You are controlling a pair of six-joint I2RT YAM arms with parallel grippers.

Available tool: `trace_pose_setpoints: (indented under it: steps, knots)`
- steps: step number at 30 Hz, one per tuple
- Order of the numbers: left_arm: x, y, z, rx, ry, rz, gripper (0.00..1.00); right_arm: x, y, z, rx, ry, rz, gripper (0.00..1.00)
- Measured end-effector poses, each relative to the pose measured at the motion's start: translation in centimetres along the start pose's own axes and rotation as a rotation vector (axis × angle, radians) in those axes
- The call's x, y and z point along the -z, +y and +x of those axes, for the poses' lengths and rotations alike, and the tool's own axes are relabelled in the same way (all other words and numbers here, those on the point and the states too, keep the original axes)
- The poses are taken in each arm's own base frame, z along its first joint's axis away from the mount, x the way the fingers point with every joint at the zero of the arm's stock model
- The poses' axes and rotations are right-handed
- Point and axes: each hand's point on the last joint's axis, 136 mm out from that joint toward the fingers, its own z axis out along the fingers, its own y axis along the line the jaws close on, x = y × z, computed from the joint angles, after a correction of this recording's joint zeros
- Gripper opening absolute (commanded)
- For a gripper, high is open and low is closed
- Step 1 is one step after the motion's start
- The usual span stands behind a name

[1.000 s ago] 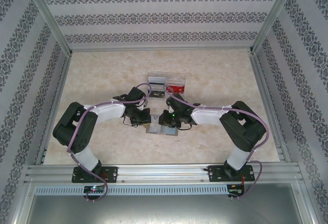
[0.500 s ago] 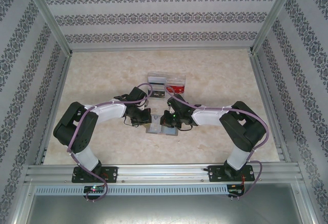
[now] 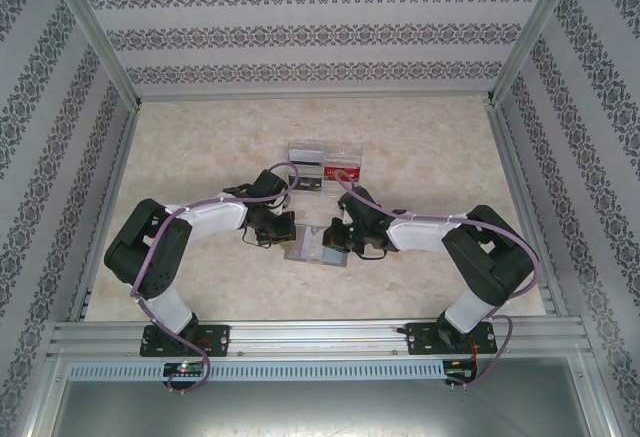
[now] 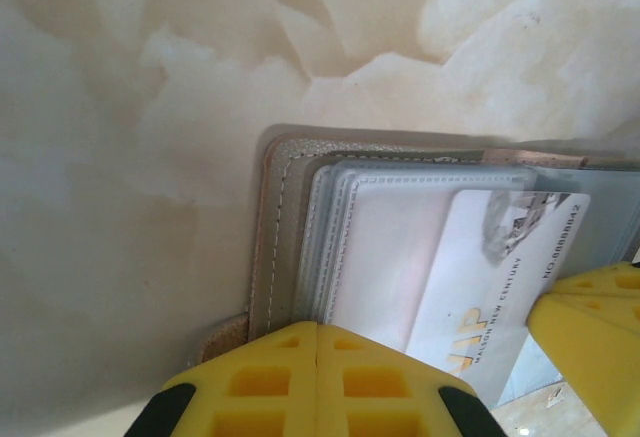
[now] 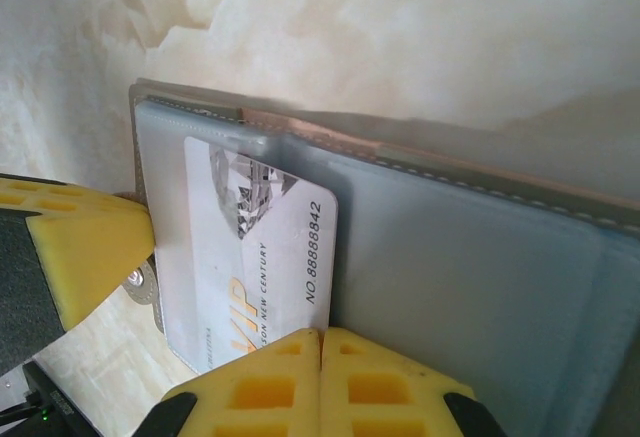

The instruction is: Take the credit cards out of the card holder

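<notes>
The grey card holder (image 3: pixel 300 250) lies open on the table between my two grippers. Its pale blue-grey pockets (image 4: pixel 335 227) face up. A white credit card (image 5: pixel 255 247) marked VIP sticks partway out of one pocket. My right gripper (image 5: pixel 320 335) is shut with the card's edge running into the seam between its yellow tips. My left gripper (image 4: pixel 317 329) is shut too, its tips resting on the stitched edge of the card holder (image 4: pixel 282 227). In the top view the left gripper (image 3: pixel 283 229) and the right gripper (image 3: pixel 338 239) flank the holder.
A clear two-compartment plastic box (image 3: pixel 305 162) stands just behind the grippers, with a red card (image 3: pixel 343 171) in its right half. Metal frame rails (image 3: pixel 300 335) run along the near edge, and patterned walls close in the sides and back.
My right gripper has shut and its arm has drawn to the right, uncovering more of the open holder. The left arm has stayed where it was.
</notes>
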Motion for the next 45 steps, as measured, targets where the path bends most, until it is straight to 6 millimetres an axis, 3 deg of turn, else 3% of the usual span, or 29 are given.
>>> trace_pose_setpoints:
  steps: [11,15,22,27,32,35,39,45]
  knots:
    - [0.0,0.0,0.0,0.000,0.000,0.000,0.00,2.4,-1.1,-0.3,-0.002,-0.030,-0.021,0.00]
    - [0.0,0.0,0.0,0.000,0.000,0.000,0.00,4.5,-1.0,-1.1,0.014,-0.070,-0.040,0.00]
    - [0.4,-0.3,-0.2,0.001,0.002,-0.004,0.01,8.9,1.0,-2.0,0.140,-0.132,-0.047,0.00]
    - [2.1,-1.5,-1.1,-0.016,-0.044,0.015,0.28,12.2,3.8,-4.1,0.330,-0.177,0.019,0.00]
    - [5.8,-3.0,-2.4,-0.033,-0.148,0.049,0.81,14.8,6.5,-6.8,0.552,-0.221,0.102,0.00]
    - [8.5,-2.9,-3.1,-0.019,-0.223,0.048,0.98,15.3,7.8,-8.6,0.702,-0.222,0.173,0.00]
    - [11.7,-1.8,-3.7,0.015,-0.316,0.014,1.00,14.6,9.2,-10.9,0.911,-0.185,0.283,0.00]
    - [15.7,0.5,-3.9,0.074,-0.425,-0.050,1.00,11.7,10.7,-13.7,1.223,-0.097,0.467,0.00]
